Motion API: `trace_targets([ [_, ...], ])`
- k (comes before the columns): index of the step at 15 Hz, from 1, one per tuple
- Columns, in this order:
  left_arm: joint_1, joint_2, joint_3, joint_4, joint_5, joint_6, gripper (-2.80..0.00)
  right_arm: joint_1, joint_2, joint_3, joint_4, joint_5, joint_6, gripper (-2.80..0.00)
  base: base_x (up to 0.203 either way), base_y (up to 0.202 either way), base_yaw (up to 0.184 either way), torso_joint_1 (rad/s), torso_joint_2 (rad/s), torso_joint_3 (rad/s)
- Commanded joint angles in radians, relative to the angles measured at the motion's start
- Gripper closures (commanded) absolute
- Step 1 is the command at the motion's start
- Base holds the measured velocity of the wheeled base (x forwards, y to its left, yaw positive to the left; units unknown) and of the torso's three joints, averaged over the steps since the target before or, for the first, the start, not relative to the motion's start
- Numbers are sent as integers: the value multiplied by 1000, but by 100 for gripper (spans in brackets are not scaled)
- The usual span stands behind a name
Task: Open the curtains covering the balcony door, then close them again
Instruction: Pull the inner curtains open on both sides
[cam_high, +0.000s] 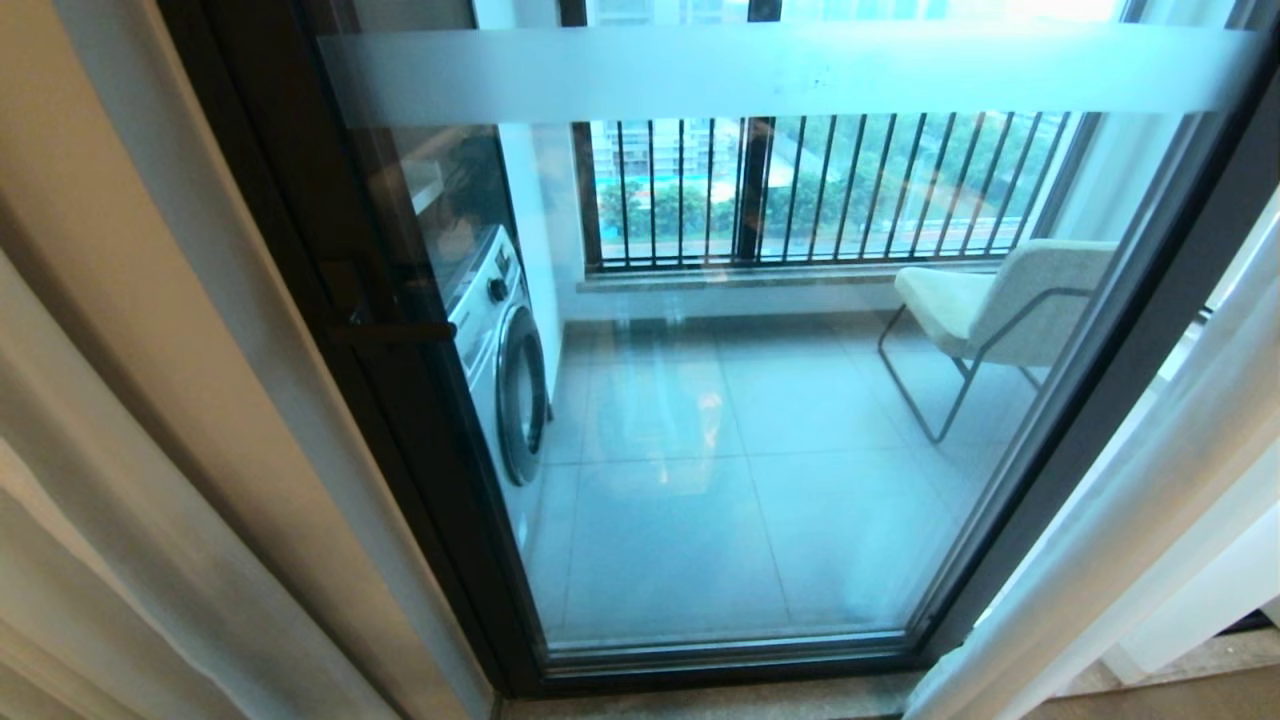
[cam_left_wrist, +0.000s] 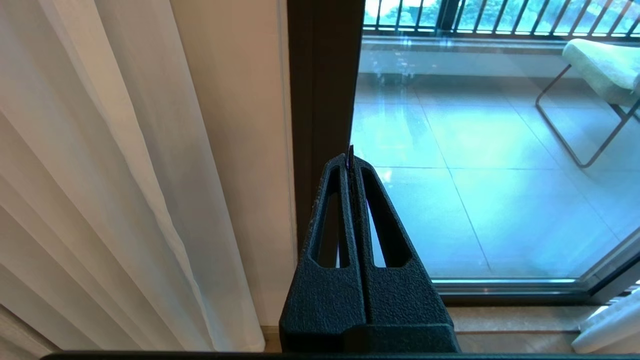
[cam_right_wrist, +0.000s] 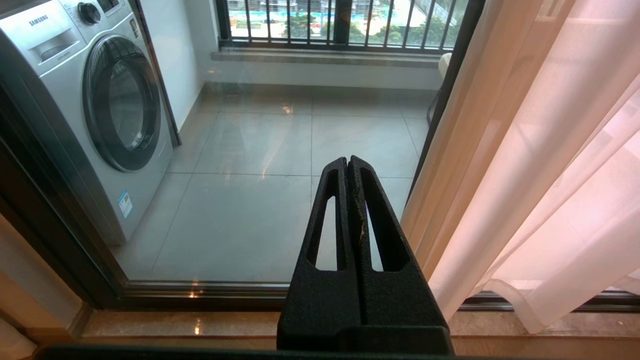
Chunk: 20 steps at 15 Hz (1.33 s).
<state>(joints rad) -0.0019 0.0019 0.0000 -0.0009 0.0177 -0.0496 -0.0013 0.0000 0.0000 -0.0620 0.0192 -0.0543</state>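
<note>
The curtains (cam_high: 1120, 520) hang drawn aside: one sheer panel gathered at about four o'clock in the head view, another folded at about eight o'clock (cam_high: 120, 560), beside a tan drape (cam_high: 150, 300). Between them the balcony door (cam_high: 760, 400) stands bare, its glass showing a washing machine (cam_high: 500, 370) and a chair (cam_high: 990, 310) outside. Neither arm appears in the head view. The left gripper (cam_left_wrist: 350, 157) has its jaws pressed together on nothing, pointing at the dark frame, with white folds at its nine o'clock. The right gripper (cam_right_wrist: 347, 162) is likewise closed and empty, the sheer panel (cam_right_wrist: 540, 190) near it at three o'clock. Judged from this, closing comes next: the jaws should part first, pinch a fold near the panel's leading edge, and draw it steadily across the glass so the fabric does not slip free.
</note>
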Motion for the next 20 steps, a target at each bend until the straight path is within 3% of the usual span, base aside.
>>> trace_targets([
  [1, 0, 0, 0, -1, 1, -1, 0, 0, 2, 0, -1, 1, -1, 0, 0, 0, 0, 0, 0, 0],
  [9, 0, 0, 0, -1, 1, 0, 0, 1, 2, 0, -1, 1, -1, 0, 1, -7, 2, 0, 0, 1],
  [20, 0, 0, 0, -1, 1, -1, 0, 0, 2, 0, -1, 1, -1, 0, 0, -179, 0, 3, 4, 2],
])
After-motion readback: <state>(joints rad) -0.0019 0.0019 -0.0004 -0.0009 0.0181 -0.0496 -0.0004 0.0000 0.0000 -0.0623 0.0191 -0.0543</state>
